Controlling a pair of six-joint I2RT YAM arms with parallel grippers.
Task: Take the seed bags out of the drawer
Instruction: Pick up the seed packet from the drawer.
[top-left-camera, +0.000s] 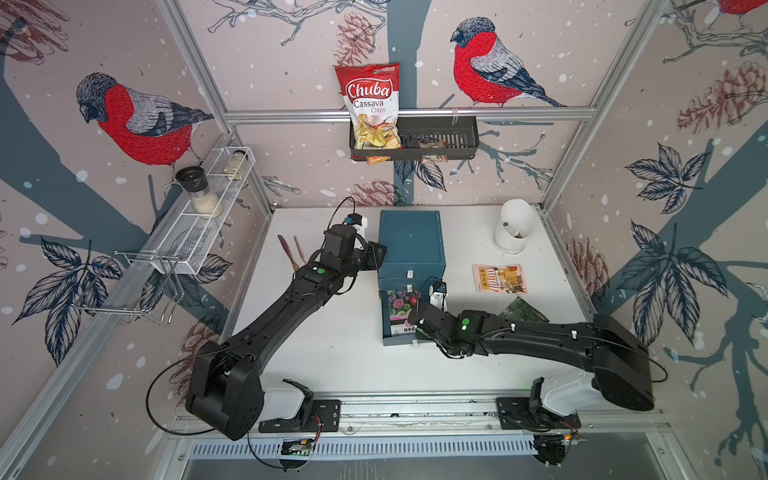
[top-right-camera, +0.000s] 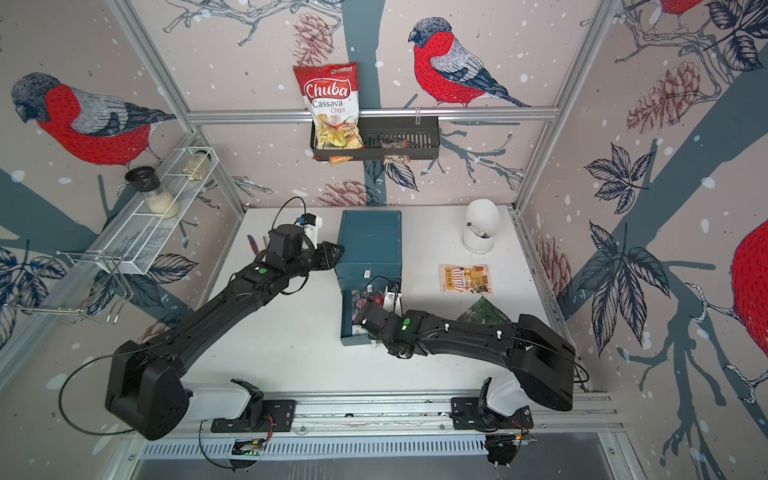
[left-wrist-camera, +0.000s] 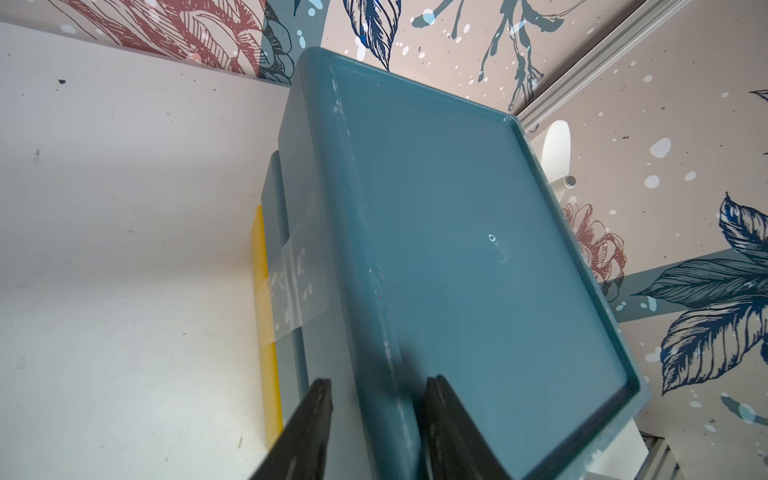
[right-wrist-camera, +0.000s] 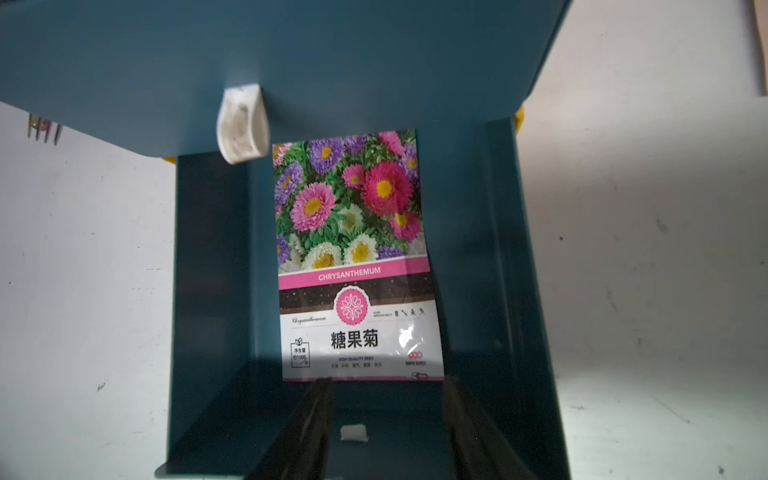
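Blue cabinet (top-left-camera: 411, 237) stands mid-table (top-left-camera: 332, 345), lower drawer (right-wrist-camera: 208, 291) pulled out. The flower seed bag (right-wrist-camera: 353, 257) lies flat on the drawer floor, print up, nearer one side wall. The cabinet front and its white pull tab (right-wrist-camera: 243, 122) overhang the bag's top edge. A small white tab end sits on the inside of the drawer's front wall. Right gripper (right-wrist-camera: 384, 386) is low over the drawer, fingers spread, tips at the bag's bottom edge, nothing between them. In both top views it hides the bag's lower right part. Striped seed bag (top-left-camera: 498, 279) lies out on the table, right of the cabinet. Green seed bag (top-left-camera: 523, 312) lies just beside it, partly under the right arm. Left gripper (left-wrist-camera: 380, 382) has its fingers apart astride the cabinet's top left rim; whether they press it, cannot tell. Chips bag (top-left-camera: 370, 104) sits in the wall basket (top-left-camera: 457, 133).
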